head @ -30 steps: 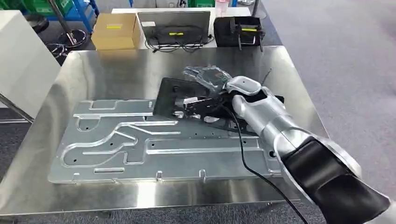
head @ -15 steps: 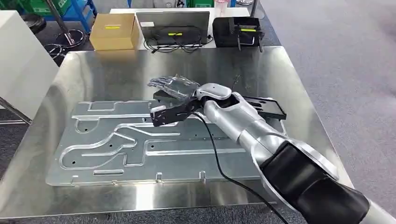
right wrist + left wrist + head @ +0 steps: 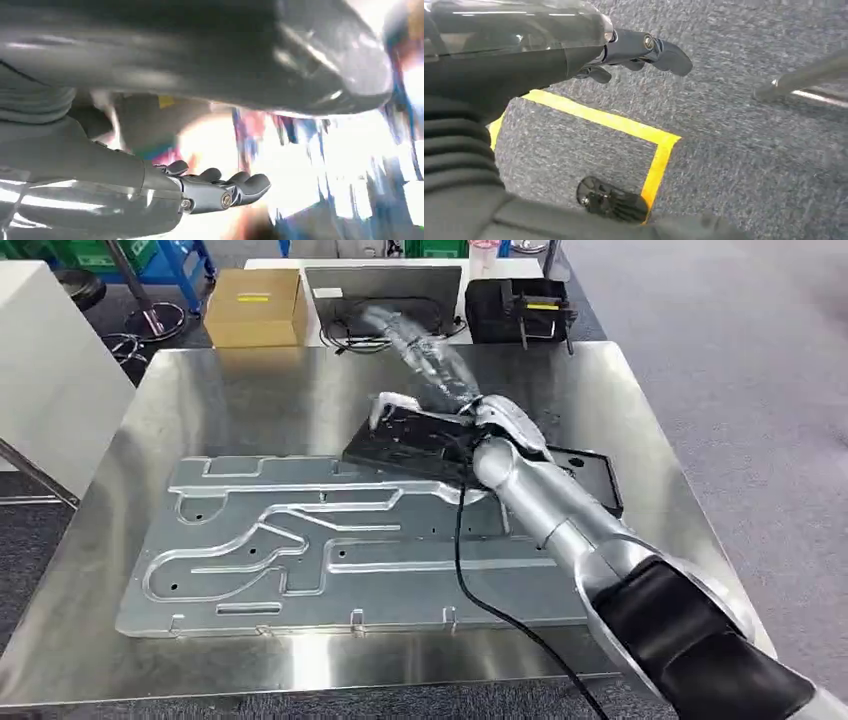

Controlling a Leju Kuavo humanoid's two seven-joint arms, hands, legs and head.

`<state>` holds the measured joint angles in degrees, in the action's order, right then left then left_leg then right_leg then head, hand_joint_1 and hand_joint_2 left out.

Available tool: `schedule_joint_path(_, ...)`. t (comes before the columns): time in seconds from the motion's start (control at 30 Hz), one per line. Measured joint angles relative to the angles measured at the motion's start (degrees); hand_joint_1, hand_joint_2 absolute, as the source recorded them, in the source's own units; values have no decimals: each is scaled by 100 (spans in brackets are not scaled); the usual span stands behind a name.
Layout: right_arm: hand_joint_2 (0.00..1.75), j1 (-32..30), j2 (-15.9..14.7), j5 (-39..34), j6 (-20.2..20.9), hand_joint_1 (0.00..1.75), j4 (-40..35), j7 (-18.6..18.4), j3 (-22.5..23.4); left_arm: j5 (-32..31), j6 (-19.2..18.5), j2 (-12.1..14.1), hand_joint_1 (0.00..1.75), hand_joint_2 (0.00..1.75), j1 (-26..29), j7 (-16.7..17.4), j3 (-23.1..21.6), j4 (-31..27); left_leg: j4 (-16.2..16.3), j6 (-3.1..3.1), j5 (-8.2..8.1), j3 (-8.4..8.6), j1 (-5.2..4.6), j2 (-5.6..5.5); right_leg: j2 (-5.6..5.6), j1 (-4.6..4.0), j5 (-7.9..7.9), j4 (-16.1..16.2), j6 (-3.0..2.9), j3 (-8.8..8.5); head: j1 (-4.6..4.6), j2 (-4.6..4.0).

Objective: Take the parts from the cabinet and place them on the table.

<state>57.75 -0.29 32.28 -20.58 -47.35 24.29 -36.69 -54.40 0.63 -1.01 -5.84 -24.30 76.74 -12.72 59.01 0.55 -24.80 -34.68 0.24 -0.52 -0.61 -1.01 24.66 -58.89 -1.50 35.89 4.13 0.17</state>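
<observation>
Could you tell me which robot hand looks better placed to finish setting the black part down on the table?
The right robot hand. It reaches over the black part, which lies partly on the large metal plate on the table. The left robot hand hangs over carpet floor, away from the table.

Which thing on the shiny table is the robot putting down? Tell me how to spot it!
Find the steel table and the huge silver metal plate with grooves lying flat on it. At that plate's far right corner sits the black part, under the robot's right hand. It is the only dark, flat piece resting on the silver plate, much smaller than it.
</observation>
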Motion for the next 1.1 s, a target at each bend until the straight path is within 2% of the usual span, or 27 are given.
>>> schedule_joint_path(0.03,0,-302,-225,0,-341,0,-416,100,208,11,11,-15,0,0,24,-7,20,4,-18,-21,-7,16,18,-27,-29,-13,12,4,-15,-35,-2,0)
schedule_joint_path(0.07,0,-576,-365,13,-445,0,-792,151,400,35,17,-22,0,0,56,-13,33,4,-41,-44,-8,40,9,-36,-34,-5,-1,60,-23,-66,-4,0)
schedule_joint_path(0.1,0,-812,-510,41,-451,0,-1091,161,591,48,24,-15,0,0,92,-18,48,4,-17,-68,-55,29,-32,-25,-54,81,-62,165,-8,-134,-2,0)
schedule_joint_path(0.13,0,-981,-588,59,-449,0,-1314,161,730,54,26,-24,0,0,119,-24,63,7,115,-87,-177,-4,-22,11,-39,87,-72,215,-35,-157,-2,0)
schedule_joint_path(0.2,0,-1334,-708,324,-793,0,-1758,179,931,74,57,-28,0,0,105,-26,100,9,945,-117,-645,-364,11,13,12,99,-78,214,-51,-157,0,0)
schedule_joint_path(0.23,0,-1585,-771,517,-1149,0,-2034,222,1063,96,79,-28,0,0,91,-37,120,9,1362,-137,-818,-552,23,13,17,98,-67,213,-52,-163,-2,0)
schedule_joint_path(0.27,0,-1976,-865,672,-1478,0,-2403,297,1266,107,107,-28,0,0,81,-44,133,9,1665,-155,-907,-694,33,14,14,98,-56,211,-42,-178,-2,0)
schedule_joint_path(0.3,0,-2570,-942,737,-1746,0,-2939,503,1596,124,136,-31,0,0,92,-46,142,9,1674,-169,-845,-687,43,17,-20,99,-40,207,-23,-207,-2,0)
schedule_joint_path(0.33,0,-3090,-946,702,-1867,0,-3436,789,1966,146,162,-31,0,0,111,-46,157,9,1454,-179,-700,-565,51,21,-41,101,-15,201,-3,-233,-2,0)
schedule_joint_path(0.37,0,-3805,-928,577,-1927,0,-4047,1179,2511,184,188,-31,0,0,147,-44,181,9,902,-186,-419,-275,61,21,-72,112,16,179,28,-261,-2,0)
schedule_joint_path(0.47,0,-4122,-906,529,-1938,0,-4276,1303,2734,183,199,-28,0,0,166,-44,192,9,588,-185,-278,-108,63,20,-87,118,37,161,41,-274,-2,0)
schedule_joint_path(0.5,0,-5028,-783,433,-1961,0,-5083,1462,3505,186,210,-31,0,0,217,-50,238,9,-17,-145,-231,224,67,-36,-106,116,97,116,98,-264,-2,0)
schedule_joint_path(0.53,0,-5757,-681,444,-1972,0,-5695,1475,4088,183,210,-31,0,0,248,-61,264,9,-29,-77,-168,220,49,-33,-99,94,100,73,125,-244,-4,0)
schedule_joint_path(0.6,0,-6376,-514,507,-1968,0,-6179,1475,4566,179,212,-31,0,0,272,-63,269,9,-21,-24,-167,215,13,1,-73,109,68,87,180,-248,-4,0)
schedule_joint_path(0.63,0,-6580,-455,581,-1966,0,-6346,1475,4729,175,208,-33,0,0,254,-66,269,9,-63,32,-131,213,22,19,-54,116,67,76,209,-243,-4,0)
schedule_joint_path(0.67,0,-6757,-393,656,-1966,0,-6465,1477,4868,172,192,-37,0,0,229,-68,269,9,-94,88,-93,216,44,50,-4,145,195,2,243,-225,-4,0)
schedule_joint_path(0.7,0,-6879,-310,697,-1966,0,-6515,1475,4995,166,175,-37,0,0,212,-77,269,9,-101,125,-67,191,44,66,27,139,458,-230,272,-138,-7,0)
schedule_joint_path(0.77,0,-7084,-124,737,-1964,0,-6517,1475,5189,155,149,-37,0,0,180,-87,269,9,-94,159,-7,102,30,83,37,161,1020,-1085,312,169,-4,0)
schedule_joint_path(0.8,0,-7167,-61,752,-1964,0,-6517,1475,5262,142,131,-37,0,0,172,-92,269,9,-93,163,24,55,18,87,37,171,1197,-1431,321,275,-4,0)
schedule_joint_path(0.83,0,-7211,-4,772,-1964,0,-6499,1475,5337,122,122,-37,0,0,169,-92,269,9,-86,161,64,-5,5,95,38,174,1261,-1641,322,305,-4,0)
schedule_joint_path(0.87,0,-7215,44,805,-1961,0,-6471,1475,5407,116,118,-37,0,0,165,-92,269,9,-79,152,108,-68,-4,107,37,174,1166,-1562,313,192,-4,0)
schedule_joint_path(0.9,0,-7221,88,846,-1955,0,-6438,1468,5471,102,114,-37,0,0,156,-92,269,9,-74,148,152,-125,-13,111,37,173,982,-1270,291,-33,-4,0)
schedule_joint_path(0.93,0,-7236,121,892,-1937,0,-6412,1460,5534,89,111,-39,0,0,145,-92,267,9,-74,139,205,-184,-24,110,37,170,751,-771,253,-375,-4,0)
schedule_joint_path(0.97,0,-7244,147,925,-1929,0,-6392,1453,5595,68,107,-44,0,0,138,-90,267,9,-74,127,250,-230,-32,108,37,156,634,-311,203,-697,-4,0)
schedule_joint_path(1.0,0,-7239,169,955,-1911,0,-6371,1444,5658,59,105,-63,0,0,125,-83,262,9,-63,109,302,-250,-28,110,32,126,736,186,145,-1025,-4,0)
schedule_joint_path(1.03,0,-7245,190,975,-1892,0,-6340,1434,5723,52,105,-70,0,0,131,-61,258,9,-100,62,353,-242,-37,107,14,89,687,243,174,-1053,-2,0)
schedule_joint_path(1.1,0,-7285,250,975,-1859,0,-6290,1425,5877,39,105,-70,0,0,128,-42,256,9,-121,-10,429,-226,-6,107,35,58,633,277,118,-1010,-4,0)
